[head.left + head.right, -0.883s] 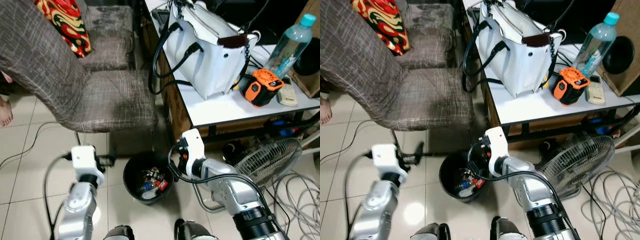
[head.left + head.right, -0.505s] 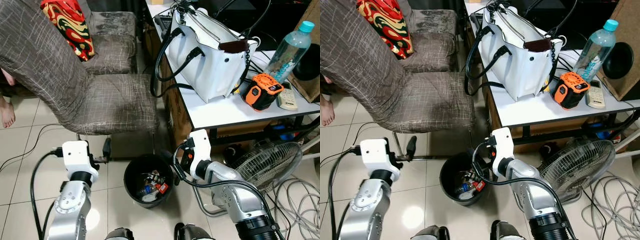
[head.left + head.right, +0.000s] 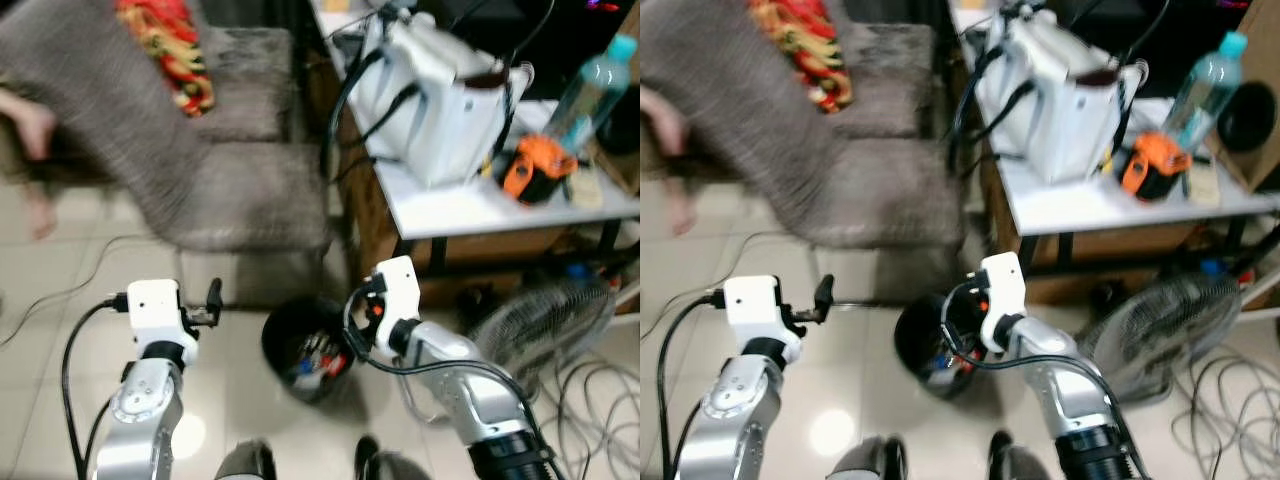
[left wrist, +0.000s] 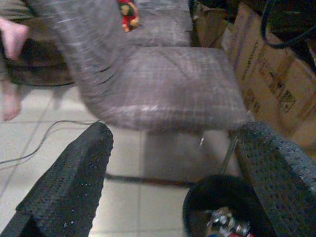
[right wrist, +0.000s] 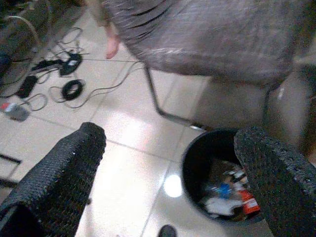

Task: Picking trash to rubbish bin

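The black rubbish bin stands on the floor near the chair, its trash seemingly light, crushable wrappers best pinched by an edge, while left claw and right claw gape wide, empty.

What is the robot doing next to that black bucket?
The robot stands over a black rubbish bin on the tiled floor, beside a grey chair and a white table. The bin has bits of trash in it. Both arms are held out in front: the left gripper and the right gripper are open, with nothing between their fingers. The head pictures are blurred, so the robot is probably moving.
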You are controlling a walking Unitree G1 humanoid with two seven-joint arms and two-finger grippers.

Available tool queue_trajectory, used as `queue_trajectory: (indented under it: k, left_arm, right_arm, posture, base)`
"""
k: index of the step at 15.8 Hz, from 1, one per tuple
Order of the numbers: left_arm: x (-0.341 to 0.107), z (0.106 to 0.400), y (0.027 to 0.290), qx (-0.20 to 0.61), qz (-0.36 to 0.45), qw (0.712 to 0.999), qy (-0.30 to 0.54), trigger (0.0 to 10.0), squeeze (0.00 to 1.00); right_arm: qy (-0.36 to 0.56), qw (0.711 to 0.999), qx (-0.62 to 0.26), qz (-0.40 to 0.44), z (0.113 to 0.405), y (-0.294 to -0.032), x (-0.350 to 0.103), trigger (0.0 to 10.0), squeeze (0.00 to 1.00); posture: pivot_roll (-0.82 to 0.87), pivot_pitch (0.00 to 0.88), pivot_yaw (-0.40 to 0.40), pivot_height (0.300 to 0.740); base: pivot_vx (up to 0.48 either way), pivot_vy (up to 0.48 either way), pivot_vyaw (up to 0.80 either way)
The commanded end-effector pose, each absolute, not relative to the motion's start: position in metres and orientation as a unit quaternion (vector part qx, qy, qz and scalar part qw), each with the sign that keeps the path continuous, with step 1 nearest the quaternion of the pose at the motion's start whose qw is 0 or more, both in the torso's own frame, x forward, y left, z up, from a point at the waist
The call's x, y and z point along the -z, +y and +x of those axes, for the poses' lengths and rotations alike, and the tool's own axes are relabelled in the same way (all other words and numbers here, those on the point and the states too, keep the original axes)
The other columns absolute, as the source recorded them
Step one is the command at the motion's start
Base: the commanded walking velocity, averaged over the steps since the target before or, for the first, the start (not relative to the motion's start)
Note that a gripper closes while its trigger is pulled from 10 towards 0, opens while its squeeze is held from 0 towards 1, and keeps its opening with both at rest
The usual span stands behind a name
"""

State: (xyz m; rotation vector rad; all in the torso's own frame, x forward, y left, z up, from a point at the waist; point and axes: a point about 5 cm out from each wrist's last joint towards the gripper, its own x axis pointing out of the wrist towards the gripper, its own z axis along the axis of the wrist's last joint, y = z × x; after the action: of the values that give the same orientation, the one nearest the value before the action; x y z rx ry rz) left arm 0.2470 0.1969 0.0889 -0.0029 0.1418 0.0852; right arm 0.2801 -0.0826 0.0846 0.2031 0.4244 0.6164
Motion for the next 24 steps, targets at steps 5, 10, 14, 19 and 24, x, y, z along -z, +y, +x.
queue_trajectory:
  k: [5, 10, 14, 19, 24]
  left_arm:
    - [-0.088, 0.245, 0.195, -0.043, -0.002, 0.996, 0.08, 10.0, 0.0]
    - [-0.088, 0.243, 0.196, -0.043, -0.005, 0.996, 0.083, 10.0, 0.0]
    - [-0.089, 0.245, 0.196, -0.043, -0.004, 0.996, 0.081, 10.0, 0.0]
    - [-0.142, 0.254, 0.198, -0.064, 0.029, 0.996, -0.052, 10.0, 0.0]
    - [-0.163, 0.244, 0.214, -0.13, 0.081, 0.983, -0.104, 10.0, 0.0]
  right_arm:
    - [0.202, 0.929, -0.293, 0.101, 0.28, -0.087, -0.086, 10.0, 1.0]
    - [0.204, 0.928, -0.294, 0.103, 0.279, -0.085, -0.086, 10.0, 1.0]
    - [0.196, 0.931, -0.293, 0.097, 0.281, -0.085, -0.088, 10.0, 0.91]
    - [0.076, 0.965, -0.242, 0.06, 0.298, -0.098, -0.123, 10.0, 0.56]
    - [-0.008, 0.968, -0.25, 0.03, 0.303, -0.091, -0.154, 10.0, 0.0]
  posture:
    - [-0.07, 0.114, 0.011, 0.74]
    - [-0.07, 0.118, 0.013, 0.74]
    - [-0.07, 0.112, 0.012, 0.74]
    - [-0.07, 0.102, 0.006, 0.74]
    - [-0.05, 0.092, -0.001, 0.74]
  base:
    - [-0.416, 0.0, 0.0]
    - [-0.295, 0.0, 0.0]
    - [0.0, 0.0, 0.0]
    - [0.0, 0.0, 0.6]
    - [0.0, 0.0, 0.8]
